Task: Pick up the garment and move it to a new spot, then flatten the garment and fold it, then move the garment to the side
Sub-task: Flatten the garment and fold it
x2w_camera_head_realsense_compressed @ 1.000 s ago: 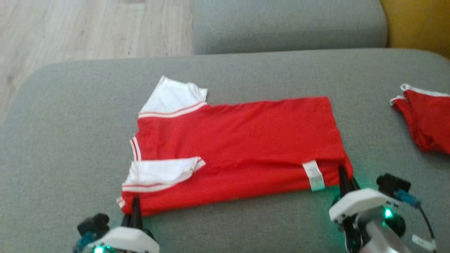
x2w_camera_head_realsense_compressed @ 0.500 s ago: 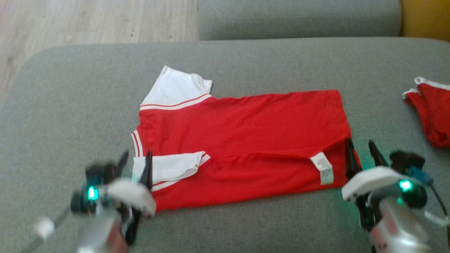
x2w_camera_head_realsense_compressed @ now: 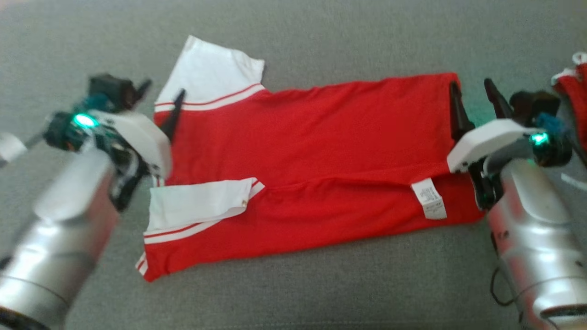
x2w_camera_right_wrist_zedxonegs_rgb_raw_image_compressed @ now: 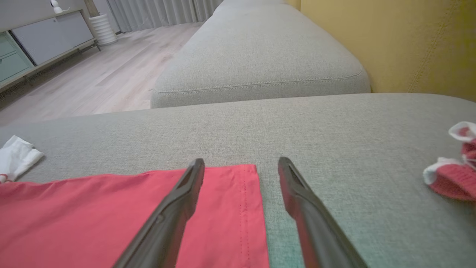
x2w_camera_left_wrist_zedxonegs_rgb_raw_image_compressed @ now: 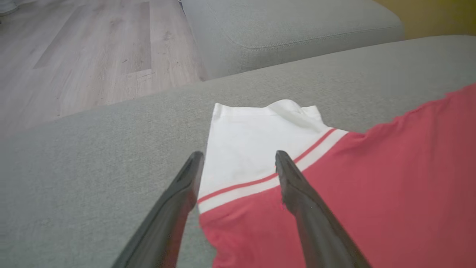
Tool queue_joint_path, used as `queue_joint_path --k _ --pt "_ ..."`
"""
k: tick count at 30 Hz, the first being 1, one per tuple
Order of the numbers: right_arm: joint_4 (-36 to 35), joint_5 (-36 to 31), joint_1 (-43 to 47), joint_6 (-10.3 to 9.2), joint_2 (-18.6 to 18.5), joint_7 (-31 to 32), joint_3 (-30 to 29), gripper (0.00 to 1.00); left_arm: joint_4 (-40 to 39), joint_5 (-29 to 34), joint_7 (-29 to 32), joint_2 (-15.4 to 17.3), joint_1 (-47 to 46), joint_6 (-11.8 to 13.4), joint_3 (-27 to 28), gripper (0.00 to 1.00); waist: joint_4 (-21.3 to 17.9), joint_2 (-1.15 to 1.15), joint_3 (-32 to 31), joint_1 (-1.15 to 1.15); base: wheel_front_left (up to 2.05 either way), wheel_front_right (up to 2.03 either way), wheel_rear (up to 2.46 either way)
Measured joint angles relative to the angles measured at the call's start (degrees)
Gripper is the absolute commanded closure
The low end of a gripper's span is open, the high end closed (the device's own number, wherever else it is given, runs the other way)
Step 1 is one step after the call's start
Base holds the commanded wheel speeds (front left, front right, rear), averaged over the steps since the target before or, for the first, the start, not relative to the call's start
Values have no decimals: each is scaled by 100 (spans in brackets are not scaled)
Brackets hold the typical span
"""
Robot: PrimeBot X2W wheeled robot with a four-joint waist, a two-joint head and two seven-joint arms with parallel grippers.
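Observation:
A red garment with white sleeves lies flat on the grey sofa cushion, its near edge folded inward so a white label shows. My left gripper is open at the far left, its fingers straddling the edge of the white far sleeve. In the left wrist view that gripper holds nothing. My right gripper is open at the far right corner. In the right wrist view it straddles the red hem, one finger over cloth, one over cushion.
A second red and white garment lies bunched at the cushion's right side. Another grey cushion and wooden floor lie beyond the far edge. A yellow backrest rises on the right.
Both grippers opened at the garment's near edge, then travelled to its far corners. The head camera has tilted down, shifting the whole picture.

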Motion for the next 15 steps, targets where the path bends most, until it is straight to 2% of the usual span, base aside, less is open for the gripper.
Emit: queue_joint_path --k 5,10,15 --pt "26 -1 -349 0 46 -43 172 0 -37 -475 20 427 -739 0 -457 0 -177 0 420 0 0 0 0" --pt "23 85 -543 0 151 -129 432 0 -15 -864 18 676 -1350 0 -840 0 -451 0 758 0 0 0 0" --pt "-23 282 -562 0 212 -205 719 0 271 -1073 12 854 -1578 0 -1114 0 -752 0 1028 -1 0 0 0"
